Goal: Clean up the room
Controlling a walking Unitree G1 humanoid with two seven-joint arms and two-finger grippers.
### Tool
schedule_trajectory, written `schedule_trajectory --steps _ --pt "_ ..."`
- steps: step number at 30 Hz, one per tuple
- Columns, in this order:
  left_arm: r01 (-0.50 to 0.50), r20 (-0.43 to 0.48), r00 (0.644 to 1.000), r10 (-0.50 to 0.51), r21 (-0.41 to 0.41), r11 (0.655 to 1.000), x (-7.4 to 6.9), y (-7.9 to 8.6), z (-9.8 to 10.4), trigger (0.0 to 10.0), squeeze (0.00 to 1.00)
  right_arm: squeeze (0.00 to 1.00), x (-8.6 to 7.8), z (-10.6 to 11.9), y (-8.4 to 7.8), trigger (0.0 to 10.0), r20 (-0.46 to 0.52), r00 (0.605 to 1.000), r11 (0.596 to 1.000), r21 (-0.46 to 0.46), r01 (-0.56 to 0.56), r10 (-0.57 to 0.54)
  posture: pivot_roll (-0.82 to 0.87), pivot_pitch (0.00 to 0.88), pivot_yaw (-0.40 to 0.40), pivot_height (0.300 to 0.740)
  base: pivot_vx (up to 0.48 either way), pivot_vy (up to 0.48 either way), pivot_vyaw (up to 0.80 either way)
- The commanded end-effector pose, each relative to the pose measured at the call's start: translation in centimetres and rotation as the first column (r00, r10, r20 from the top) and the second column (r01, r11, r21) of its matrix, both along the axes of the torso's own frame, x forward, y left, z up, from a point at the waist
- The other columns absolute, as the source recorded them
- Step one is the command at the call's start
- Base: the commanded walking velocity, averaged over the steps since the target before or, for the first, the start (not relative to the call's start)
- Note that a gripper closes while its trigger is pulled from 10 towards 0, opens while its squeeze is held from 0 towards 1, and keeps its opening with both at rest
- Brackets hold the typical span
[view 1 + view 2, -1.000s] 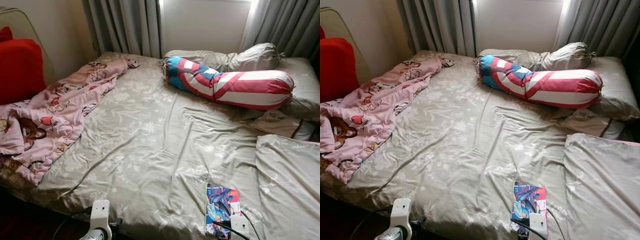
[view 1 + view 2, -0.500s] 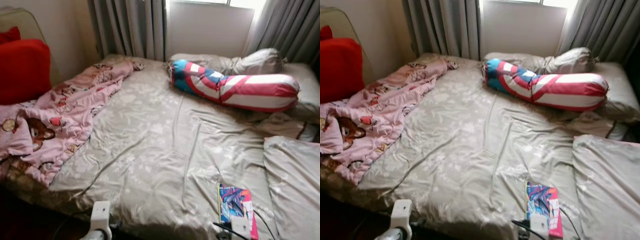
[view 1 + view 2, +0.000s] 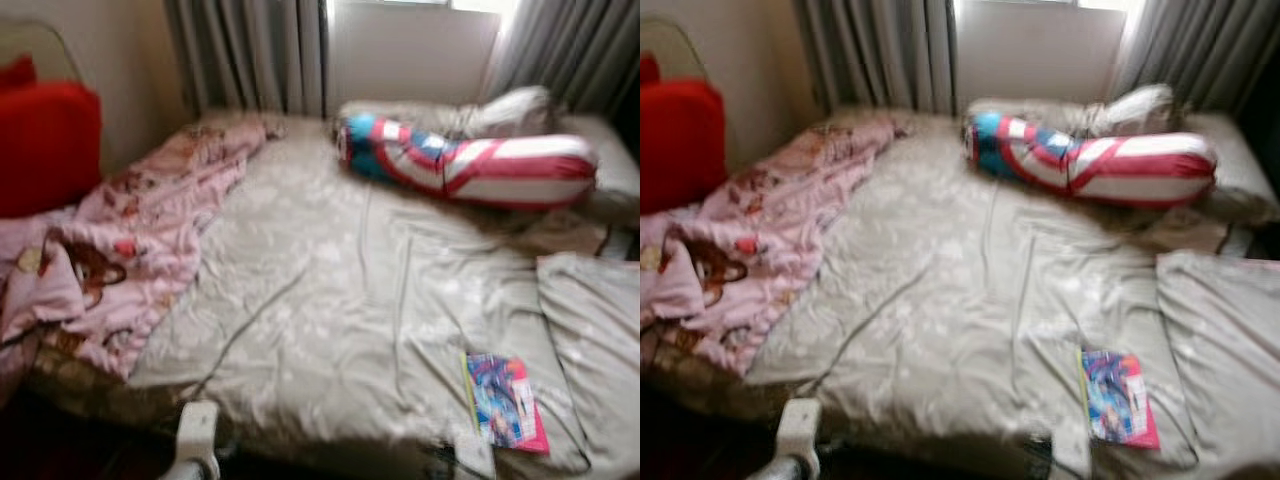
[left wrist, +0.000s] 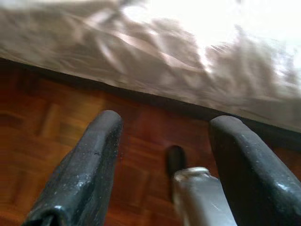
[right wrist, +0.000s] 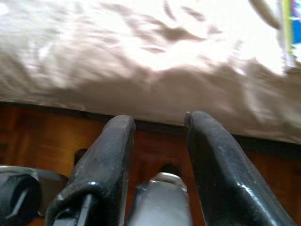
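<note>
— Bed, general state?
— Covered by a grey-beige floral sheet, creased, spanning most of the head views. Both head views blurred.

— Items lying on it?
— Far side, right of centre: long bolster in red, white and blue, lying crosswise in front of grey pillows. Left edge: pink cartoon-print blanket, crumpled, running from the far left corner to the near left, partly hanging over the side. Near right: thin colourful book with a pink border, flat on the sheet, close to the near edge. Just right of the book: folded grey cover.

— Surroundings?
— Red cushion at far left against the wall, beyond the blanket. Grey curtains at the far side, flanking a bright window. Dark reddish parquet floor below the bed edge in both wrist views.

— Left gripper?
— Low, in front of the near bed edge, over the floor. Fingers spread wide, nothing between them apart from a silver part of the robot itself. White mount of that arm visible at the bottom of the head views, left of centre.

— Right gripper?
— Also low, facing the near bed edge, over the floor. Fingers parted to a moderate gap, holding nothing. Corner of the book seen on the sheet beyond, well apart from the fingertips.

— Contact with any object?
— None seen for either gripper.
</note>
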State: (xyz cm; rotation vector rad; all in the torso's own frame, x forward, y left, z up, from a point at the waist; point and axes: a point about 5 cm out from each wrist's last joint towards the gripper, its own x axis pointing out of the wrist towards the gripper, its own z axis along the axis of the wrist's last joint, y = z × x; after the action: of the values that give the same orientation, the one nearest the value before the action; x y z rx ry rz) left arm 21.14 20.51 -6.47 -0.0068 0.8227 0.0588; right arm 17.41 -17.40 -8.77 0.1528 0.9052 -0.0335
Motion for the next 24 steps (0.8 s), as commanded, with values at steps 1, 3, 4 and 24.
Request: schedule_trajectory --steps 1,3,4,24 --pt "0.015 -0.01 1.0 -0.015 -0.014 1.0 -0.17 -0.72 -0.24 10.0 0.0 0.0 -0.73 -0.23 -0.99 10.0 -0.022 1.0 1.0 -0.023 0.013 -0.014 -0.02 0.016 -0.001 0.74 0.0 0.42 0.0" --pt "0.014 -0.01 1.0 -0.015 -0.014 1.0 -0.17 -0.73 -0.24 10.0 0.0 0.0 -0.73 -0.23 -1.01 10.0 -0.022 1.0 1.0 -0.023 0.013 -0.014 -0.02 0.014 -0.001 0.74 0.0 0.418 0.0" --pt "0.014 -0.01 1.0 -0.014 -0.014 1.0 -0.19 -0.73 -0.25 10.0 0.0 0.0 -0.73 -0.23 -1.02 10.0 -0.023 1.0 1.0 -0.023 0.012 -0.012 -0.02 0.014 -0.001 0.74 0.0 0.42 0.0" --pt "0.016 -0.01 1.0 -0.017 -0.015 1.0 -0.27 -0.75 -0.29 10.0 0.0 0.0 -0.75 -0.24 -1.07 10.0 -0.027 1.0 0.999 -0.032 -0.01 0.009 -0.02 0.013 -0.001 0.74 0.0 0.419 0.0"
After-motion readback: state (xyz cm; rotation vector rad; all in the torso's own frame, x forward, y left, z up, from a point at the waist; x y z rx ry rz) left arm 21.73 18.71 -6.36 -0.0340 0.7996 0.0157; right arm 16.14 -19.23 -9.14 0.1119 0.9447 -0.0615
